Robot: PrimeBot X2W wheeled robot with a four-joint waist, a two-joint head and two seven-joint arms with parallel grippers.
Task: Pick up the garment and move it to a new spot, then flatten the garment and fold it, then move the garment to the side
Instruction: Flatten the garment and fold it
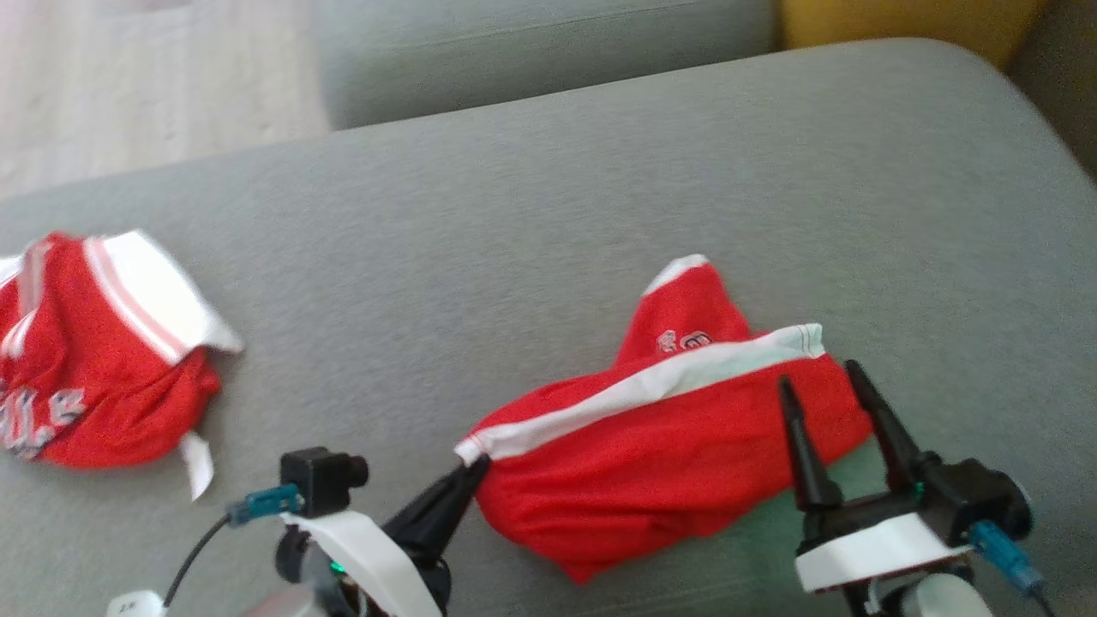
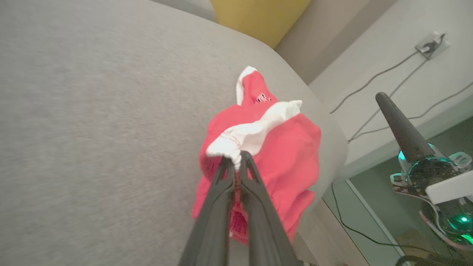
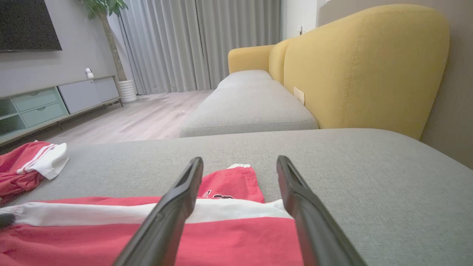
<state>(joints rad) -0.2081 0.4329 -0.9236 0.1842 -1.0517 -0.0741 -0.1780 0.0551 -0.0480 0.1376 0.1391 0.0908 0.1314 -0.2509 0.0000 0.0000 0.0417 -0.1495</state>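
Where L end effector (image 2: 238, 157) pinches hem (image 2: 225, 147), red garment (image 2: 292, 155) bunches (wht band).

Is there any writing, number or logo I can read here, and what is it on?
Pale letters on the other garment, far left: blurred and partly folded away, unreadable.
Small emblem on the red garment pinched by the left gripper: too small to read.
No other text can be read.
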